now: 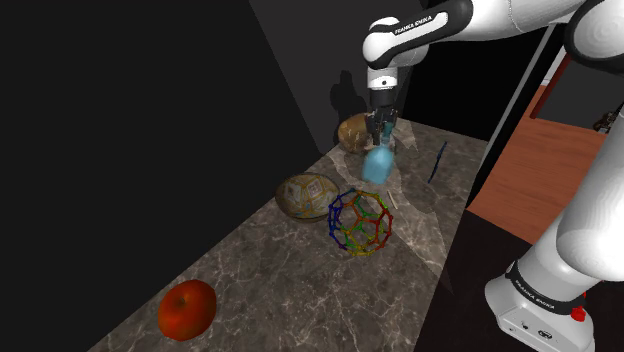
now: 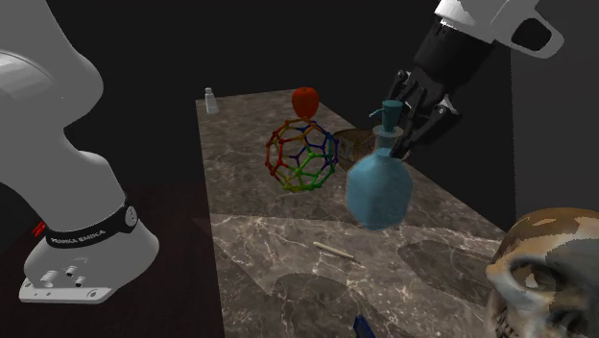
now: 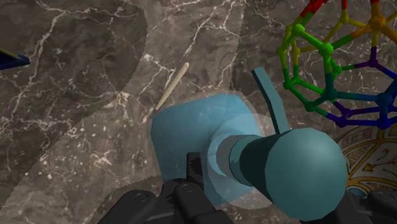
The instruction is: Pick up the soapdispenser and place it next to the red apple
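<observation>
Shoulder view: the blue soap dispenser (image 1: pixel 378 165) hangs above the marble surface (image 1: pixel 300 290), its neck clamped in the downward-pointing hand (image 1: pixel 381 132), well apart from the red apple (image 1: pixel 187 308). Second exterior view shows a skull (image 2: pixel 542 274) nearby.

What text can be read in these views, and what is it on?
"FRANKA EMIKA": white letters on the black band on the white arm's wrist link.
"FRANKA EMIKA": black band around the arm's base, small, barely legible.
No lettering shows on the translucent blue soap dispenser.
</observation>
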